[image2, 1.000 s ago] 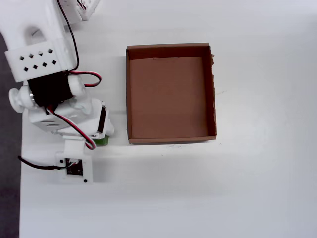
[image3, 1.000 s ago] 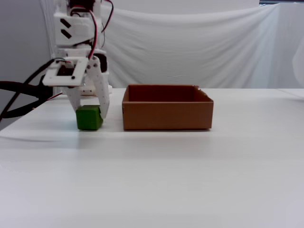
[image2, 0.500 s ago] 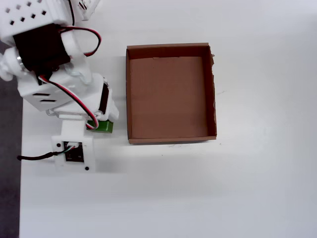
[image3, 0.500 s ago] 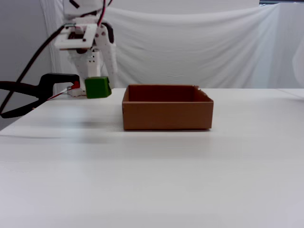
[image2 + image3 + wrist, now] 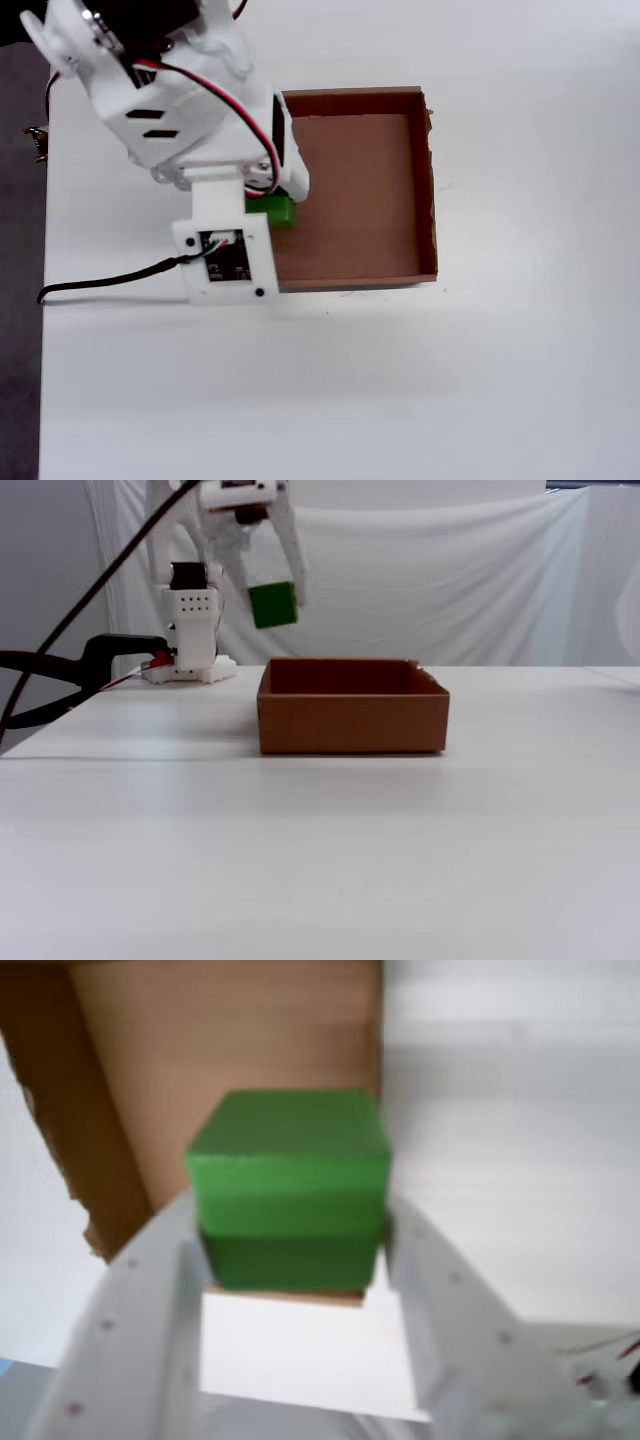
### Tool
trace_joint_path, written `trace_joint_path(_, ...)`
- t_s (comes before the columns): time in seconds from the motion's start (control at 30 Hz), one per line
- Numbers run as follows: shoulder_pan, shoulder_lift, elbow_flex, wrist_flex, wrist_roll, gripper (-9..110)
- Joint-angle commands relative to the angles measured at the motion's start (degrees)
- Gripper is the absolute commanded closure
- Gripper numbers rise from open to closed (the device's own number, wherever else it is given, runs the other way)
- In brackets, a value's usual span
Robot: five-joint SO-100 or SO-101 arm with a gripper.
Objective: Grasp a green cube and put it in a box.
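Jaws clamped on the matte green cube (image 5: 288,1188) in wrist view. Fixed view alone shows height: cube raised clear above the left wall of the brown cardboard box (image 5: 352,718). Overhead view mostly hides it behind the white gripper (image 5: 270,205).

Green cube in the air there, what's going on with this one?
A single white arm is carrying the green cube, clamped between the fingers of its claw. In the fixed view the cube hangs well above the table, over the left edge of the box. The overhead view puts it just inside the box's left wall, and the box floor looks empty. The cube has not been released.
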Motion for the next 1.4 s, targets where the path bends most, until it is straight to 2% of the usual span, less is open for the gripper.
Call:
trace_joint_path(0.0, -3.43, -0.79, -4.13, 0.53, 1.58, 90)
trace_joint_path(0.4, -10.81, -12.39, -5.19, -0.35, 6.77, 90)
trace_joint_path(1.03, -13.97, -28.65, -11.95, -0.7, 10.55, 91)
trace_joint_path(1.37, -14.85, -31.9, -11.78, -2.11, 10.99, 91)
